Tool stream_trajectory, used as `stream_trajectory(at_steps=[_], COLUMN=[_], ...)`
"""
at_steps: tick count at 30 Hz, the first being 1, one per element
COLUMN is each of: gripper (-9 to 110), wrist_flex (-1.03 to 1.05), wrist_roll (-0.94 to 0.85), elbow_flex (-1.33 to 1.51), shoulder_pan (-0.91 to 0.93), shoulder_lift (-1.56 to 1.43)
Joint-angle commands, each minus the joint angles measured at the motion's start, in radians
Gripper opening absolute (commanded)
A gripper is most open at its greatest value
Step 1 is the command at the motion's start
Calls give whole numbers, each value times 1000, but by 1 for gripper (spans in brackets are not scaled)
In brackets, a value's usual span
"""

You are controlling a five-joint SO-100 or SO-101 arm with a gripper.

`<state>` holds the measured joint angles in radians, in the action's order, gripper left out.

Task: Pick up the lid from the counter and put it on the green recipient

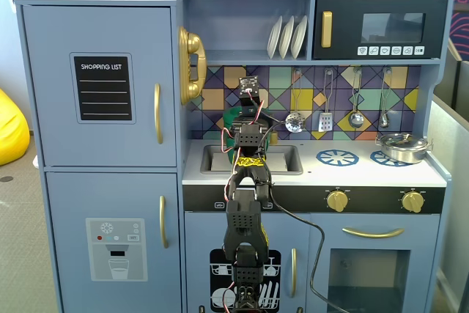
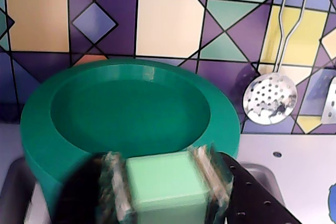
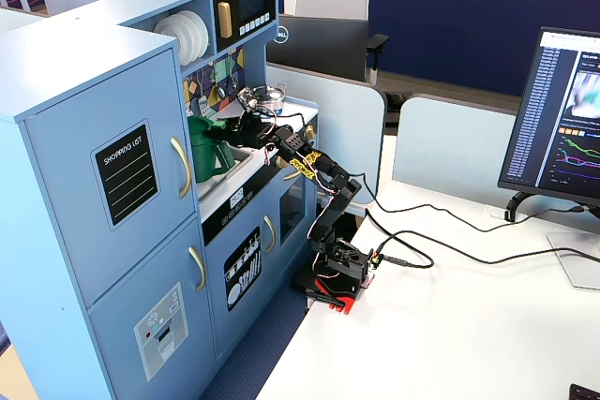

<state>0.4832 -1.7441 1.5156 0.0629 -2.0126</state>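
In the wrist view my gripper is shut on the pale green square knob of the lid, at a dark green round shape with a sunken middle, close to the tiled back wall. Green wall shows below the round shape's left edge; I cannot tell whether the lid rests on the green recipient. In both fixed views the dark green recipient stands at the back of the sink area, mostly hidden by the arm from the front. The gripper reaches over it from the front.
The sink lies under the arm. A shiny silver pot sits on the right burner, beside a blue burner ring. A skimmer and other utensils hang on the wall to the right. The fridge cabinet stands left.
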Motion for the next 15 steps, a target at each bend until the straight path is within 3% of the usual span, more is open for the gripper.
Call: stream_trajectory(at_steps=[1,9,15], gripper=[28,33,28], wrist_flex=[-15,215,549], wrist_roll=[-5,-5,18], elbow_flex=[-40,-175,-15], shoulder_pan=[-21,14,23], shoulder_lift=[-52,-233,-522])
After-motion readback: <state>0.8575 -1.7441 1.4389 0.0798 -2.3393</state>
